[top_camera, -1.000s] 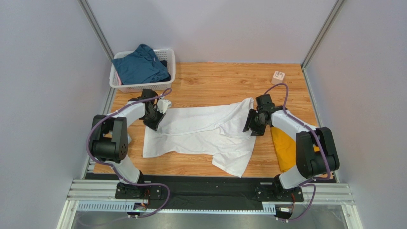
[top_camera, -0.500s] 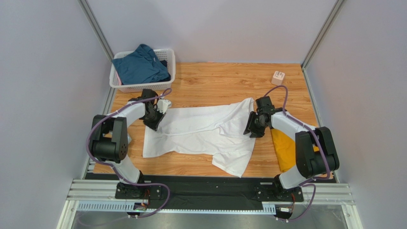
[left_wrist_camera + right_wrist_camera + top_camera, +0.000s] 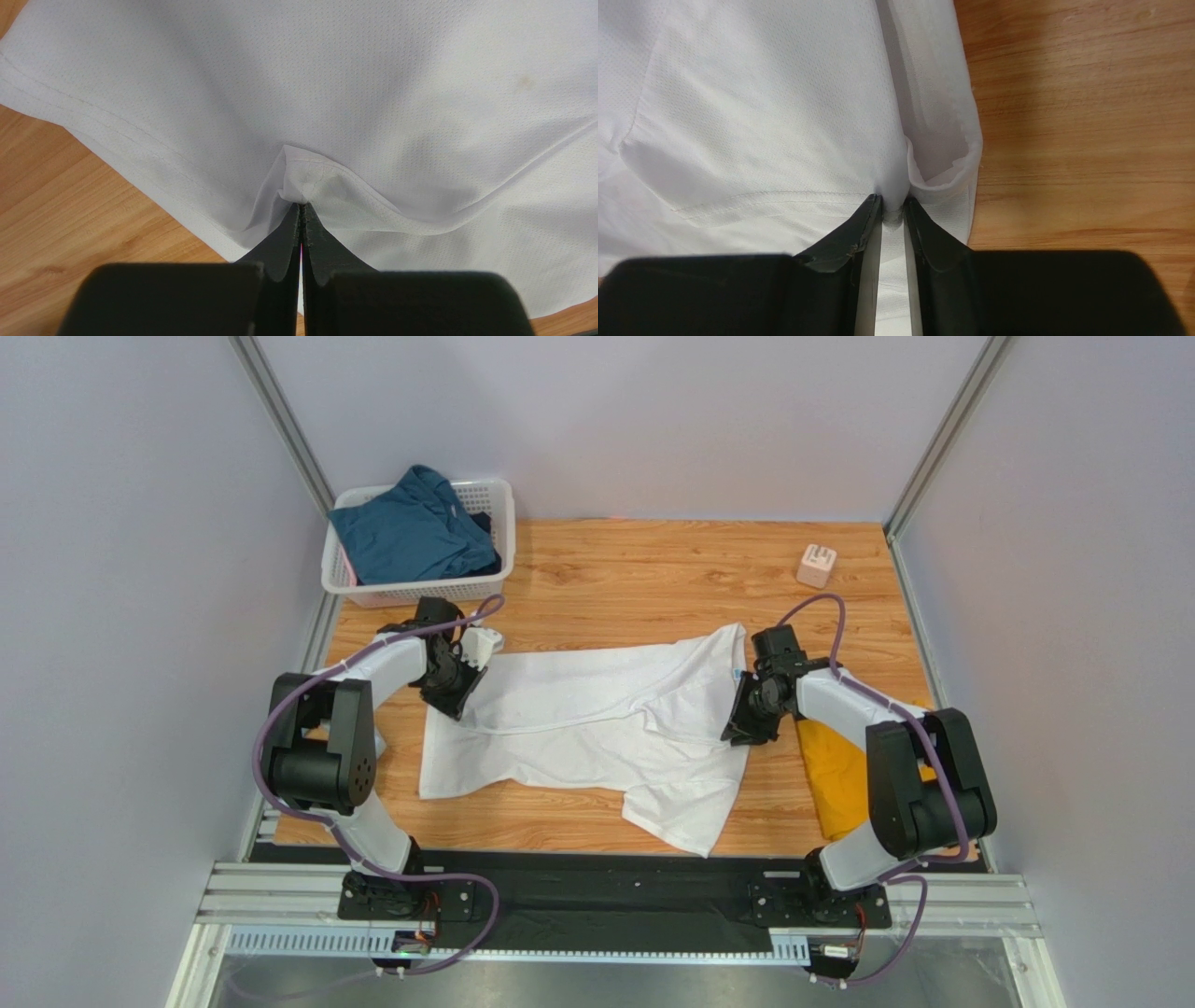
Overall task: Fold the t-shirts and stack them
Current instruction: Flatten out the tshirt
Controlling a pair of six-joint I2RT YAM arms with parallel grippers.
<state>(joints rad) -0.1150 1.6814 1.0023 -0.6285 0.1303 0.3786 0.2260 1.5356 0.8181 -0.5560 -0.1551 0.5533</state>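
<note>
Two grips: I see both clenched on cloth.
Left end effector (image 3: 302, 206): pinches a fold of the white t-shirt (image 3: 589, 714).
Right end effector (image 3: 892, 203): grasps the shirt's right edge.
Shirt: lies spread on the worktop (image 3: 631, 574).

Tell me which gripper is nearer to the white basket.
Left. The left gripper, pinching the white t-shirt, is just in front of the basket; the right gripper is far to its right, at the shirt's other edge.
</note>
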